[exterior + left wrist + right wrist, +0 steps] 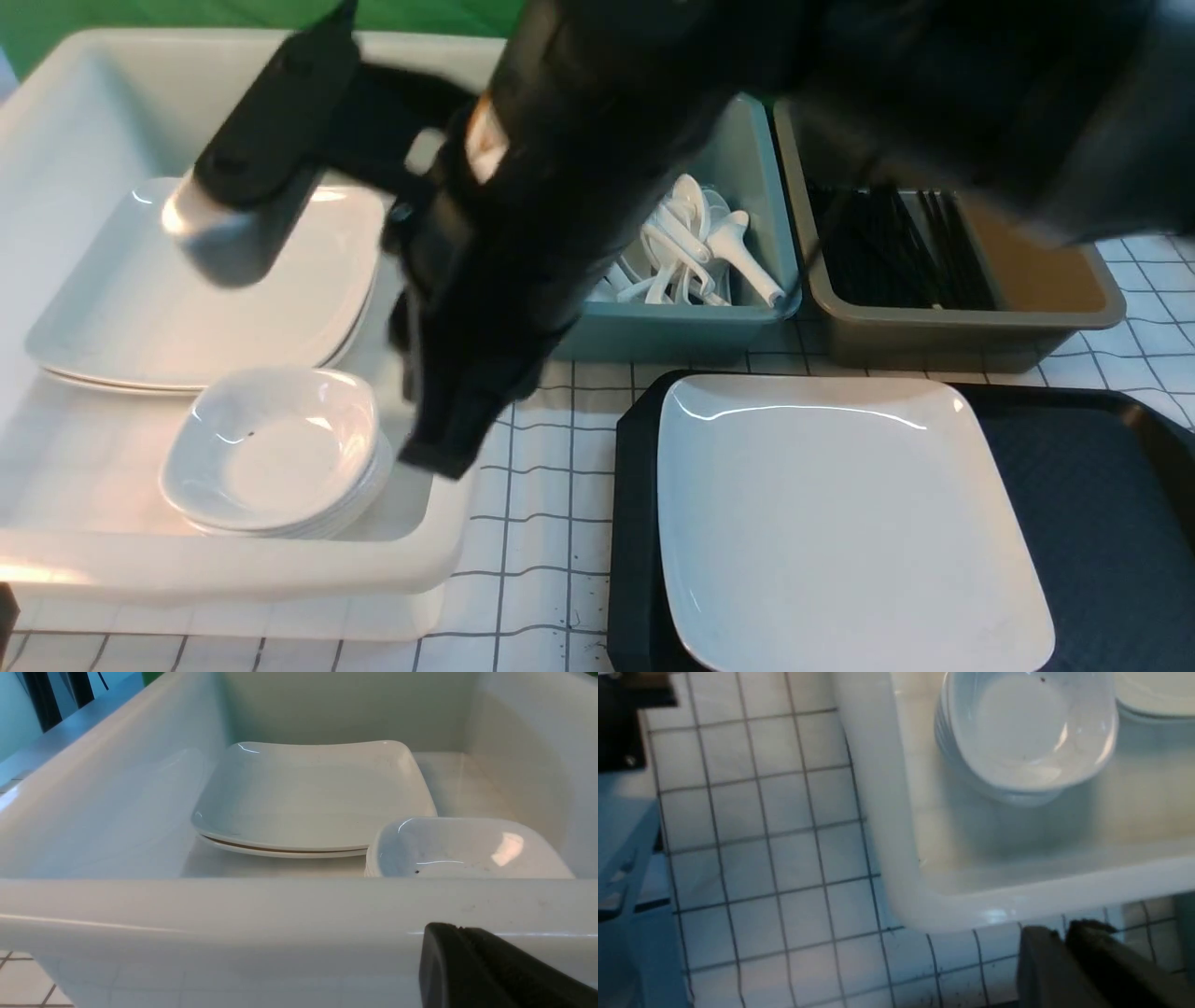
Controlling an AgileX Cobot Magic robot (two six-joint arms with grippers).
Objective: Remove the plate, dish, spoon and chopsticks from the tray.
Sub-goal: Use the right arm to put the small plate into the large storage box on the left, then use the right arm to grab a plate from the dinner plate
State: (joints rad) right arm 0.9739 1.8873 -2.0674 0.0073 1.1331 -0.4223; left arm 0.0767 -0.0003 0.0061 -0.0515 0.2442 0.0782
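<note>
The right gripper (439,453) hangs above the right rim of the deep white plastic tub (233,569), jaws nearly closed on nothing. Just left of it, inside the tub, sits a stack of small white rounded-square dishes (271,448), and farther back a stack of large white square plates (187,308). The left gripper (467,966), closed and empty, waits outside the tub's near wall.

Right of the white tub, across the grid-patterned tabletop (541,523), a teal plastic tub (672,331) holds white soup spoons (691,252). A brown plastic tub (971,327) beside it holds thin black chopsticks (887,252).

Nearer, the large glossy white square plate (840,523) lies on the left part of the black rectangular plastic tray (1102,523), and the tray's right part is bare. The dish, spoon and chopsticks steps therefore look done, with the plate the one piece left.

The plate lies flat, face up. Being square it has no real long axis, and its sides run roughly parallel to the tray's rim. The tray's long axis runs left to right.

The next move probably calls for the right gripper to swing right, open, and pinch the plate's shallow rim. The far or right edge looks best, since the left edge sits close to the tray's rim. The gripper would then carry the plate level onto the plate stack.
</note>
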